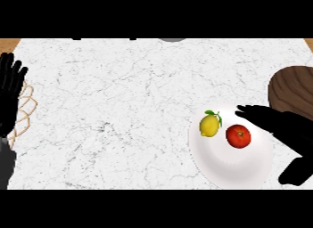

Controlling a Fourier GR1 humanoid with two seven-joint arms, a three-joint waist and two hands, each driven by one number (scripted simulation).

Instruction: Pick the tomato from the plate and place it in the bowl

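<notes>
1. The tomato [238, 136] lies on the white plate [232, 171], in the upper right part of it. A lemon [211, 125] with a small green leaf lies just beside it on the left; I cannot tell whether the two touch.

2. The right hand [282, 123] comes in from the right edge and reaches over the rim of the plate. Its fingers are stretched out and apart from the thumb, which shows lower, near the bottom right corner. The fingertips [245, 111] are just above the tomato in the view, very near to it, but nothing is curled round the tomato — the hand holds nothing.

3. The left hand [5, 95] rests at the left edge of the counter [119, 111], fingers straight and pointing up. It lies over a thin wire thing [26, 111] of pale loops; what this thing is, I cannot say.

4. The bowl [298, 94] is dark brown wood, at the right edge, above the plate and close behind the right hand. Only a part of it shows, and nothing is visible inside that part.

5. My judgement of the progress: the task is at its beginning. The reach to the tomato is almost finished, but the grasp is not yet made.

6. What is left: to close the fingers round the tomato without pushing the lemon, to lift it, to carry it the short way to the bowl, and to let it go there — so nearly all of the work.
</notes>
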